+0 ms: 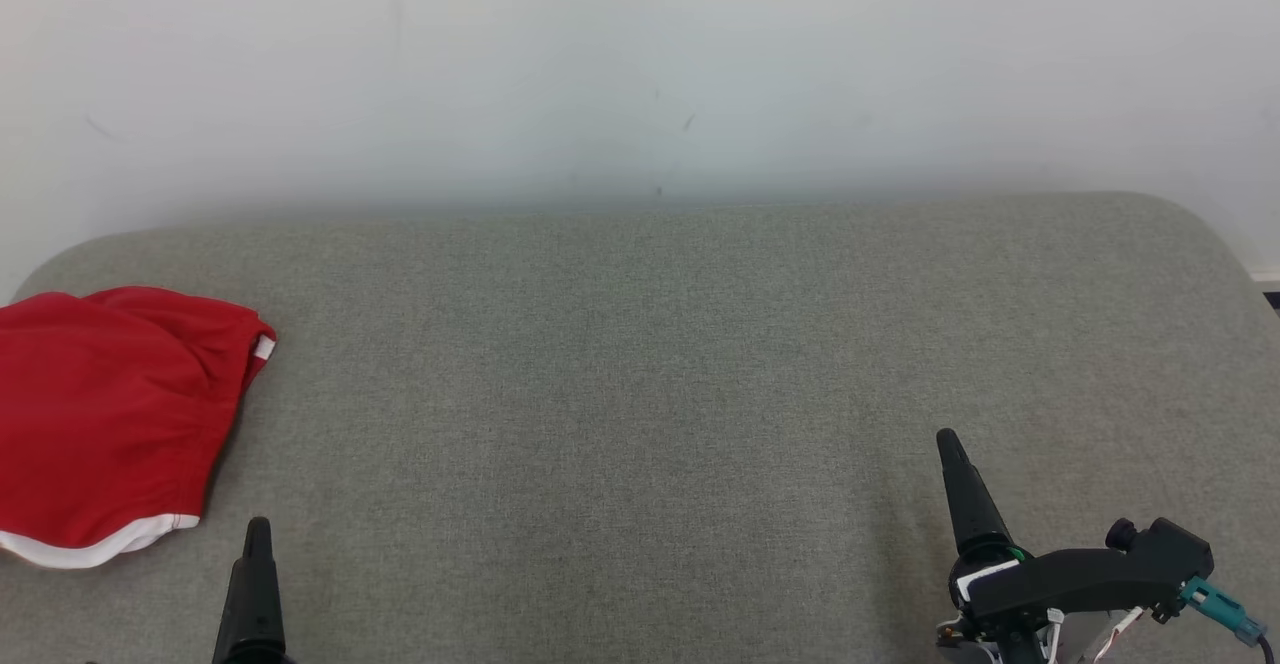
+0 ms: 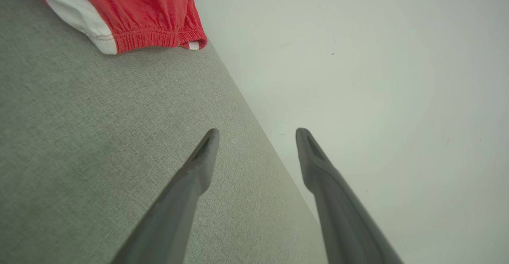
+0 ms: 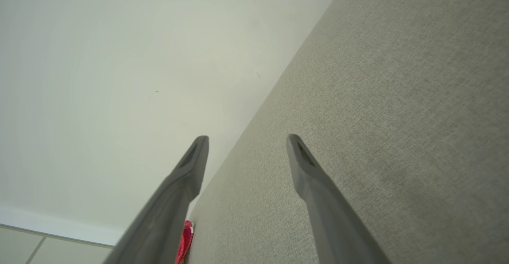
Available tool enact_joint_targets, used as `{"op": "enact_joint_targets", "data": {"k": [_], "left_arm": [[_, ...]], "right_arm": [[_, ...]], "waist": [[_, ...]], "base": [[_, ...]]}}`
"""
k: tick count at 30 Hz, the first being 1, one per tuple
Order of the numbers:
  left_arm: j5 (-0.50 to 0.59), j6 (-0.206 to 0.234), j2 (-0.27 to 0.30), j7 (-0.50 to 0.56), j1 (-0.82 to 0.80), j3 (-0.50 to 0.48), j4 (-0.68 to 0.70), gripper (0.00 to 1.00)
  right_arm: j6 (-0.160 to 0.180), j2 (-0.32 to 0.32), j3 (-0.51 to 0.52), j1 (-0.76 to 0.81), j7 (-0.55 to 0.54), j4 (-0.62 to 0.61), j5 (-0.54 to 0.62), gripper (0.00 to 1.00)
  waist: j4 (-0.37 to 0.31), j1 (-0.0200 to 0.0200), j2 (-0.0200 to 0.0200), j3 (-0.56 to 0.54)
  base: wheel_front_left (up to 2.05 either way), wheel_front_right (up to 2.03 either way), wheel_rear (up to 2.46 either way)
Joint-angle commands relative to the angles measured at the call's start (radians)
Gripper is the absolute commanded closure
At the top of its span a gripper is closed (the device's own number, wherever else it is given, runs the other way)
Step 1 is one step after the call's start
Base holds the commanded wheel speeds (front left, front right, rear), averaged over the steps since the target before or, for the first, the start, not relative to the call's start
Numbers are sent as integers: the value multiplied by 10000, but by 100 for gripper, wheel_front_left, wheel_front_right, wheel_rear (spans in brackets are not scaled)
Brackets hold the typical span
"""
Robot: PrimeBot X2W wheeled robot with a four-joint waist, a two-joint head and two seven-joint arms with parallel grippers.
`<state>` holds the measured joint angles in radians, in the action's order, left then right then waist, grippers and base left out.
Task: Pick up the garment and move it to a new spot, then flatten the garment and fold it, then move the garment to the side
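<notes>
The red shorts (image 1: 110, 414) lie beyond the left gripper (image 2: 257, 133), on its outer side; both grippers are spread wide and empty.
Head view: the shorts hug the rounded left edge of the grey woven cushion (image 1: 650, 364); bare fabric stretches to the right gripper (image 3: 246, 138). Left wrist view: gathered elastic waistband (image 2: 159, 39) and white hem trim (image 2: 75, 11), clear of the fingers. Right wrist view: the cushion edge meets a smooth white wall (image 3: 99, 77).

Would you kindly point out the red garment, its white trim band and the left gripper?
red garment (image 1: 110, 414): head view, middle of the red cloth.
white trim band (image 2: 79, 15): left wrist view, centre of the band.
left gripper (image 2: 257, 132): left wrist view, midway between its open fingertips.
</notes>
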<state>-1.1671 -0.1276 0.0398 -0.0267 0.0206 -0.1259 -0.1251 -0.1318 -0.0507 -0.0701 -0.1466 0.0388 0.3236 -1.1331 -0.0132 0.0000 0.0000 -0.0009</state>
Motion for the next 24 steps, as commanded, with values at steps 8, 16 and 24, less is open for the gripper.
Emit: {"op": "enact_joint_targets", "data": {"k": [8, 16, 24], "left_arm": [[1907, -22, 75, -376, -203, 317, 492, 0], [3618, 30, 84, -642, -177, 810, 771, 0], [4693, 112, 93, -853, -127, 1154, 901, 0]], "right_arm": [[7, 2, 75, 135, 362, -725, 2144, 0], [8, 2, 188, 400, 614, -1188, 3655, 0], [9, 2, 266, 620, 814, -1465, 4655, 0]], "waist": [[-28, 0, 0, -30], [-56, 0, 0, -65], [-109, 0, 0, -111]], "base": [[0, 0, 0], [0, 0, 0], [0, 0, 0]]}}
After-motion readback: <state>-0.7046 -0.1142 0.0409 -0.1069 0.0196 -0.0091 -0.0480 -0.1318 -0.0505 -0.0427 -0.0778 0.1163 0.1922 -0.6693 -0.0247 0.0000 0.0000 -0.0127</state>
